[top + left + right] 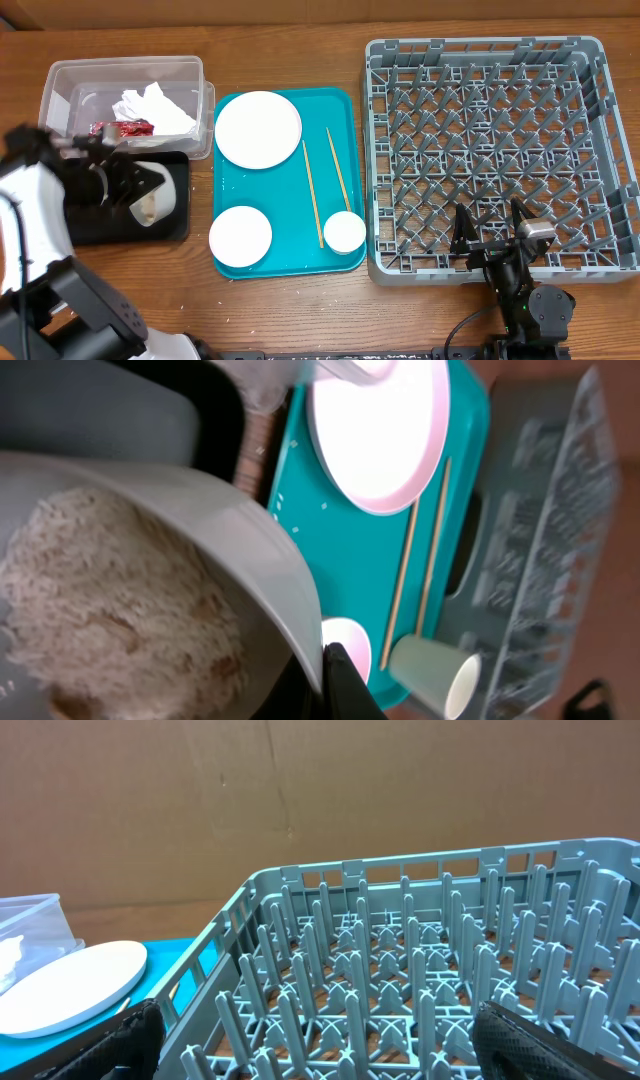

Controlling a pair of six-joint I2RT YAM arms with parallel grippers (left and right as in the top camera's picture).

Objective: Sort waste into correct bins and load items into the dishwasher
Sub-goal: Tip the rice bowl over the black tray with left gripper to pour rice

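Note:
My left gripper [128,187] is shut on the rim of a white bowl [152,206], held tipped on its side over the black tray [178,232]. In the left wrist view the finger [330,678] pinches the bowl wall [235,535], and whitish rice-like food [100,595] fills the bowl. The clear tub [60,82] holds a white napkin [155,106] and a red wrapper [120,128]. My right gripper [490,240] is open and empty at the grey dish rack's [590,150] front edge; its fingers [335,1045] straddle the pegs.
The teal tray [340,110] holds a large plate [258,128], a small plate [240,236], a white cup [345,232] and two chopsticks [313,195]. The plate [380,430], chopsticks [405,575] and cup [440,675] also show in the left wrist view.

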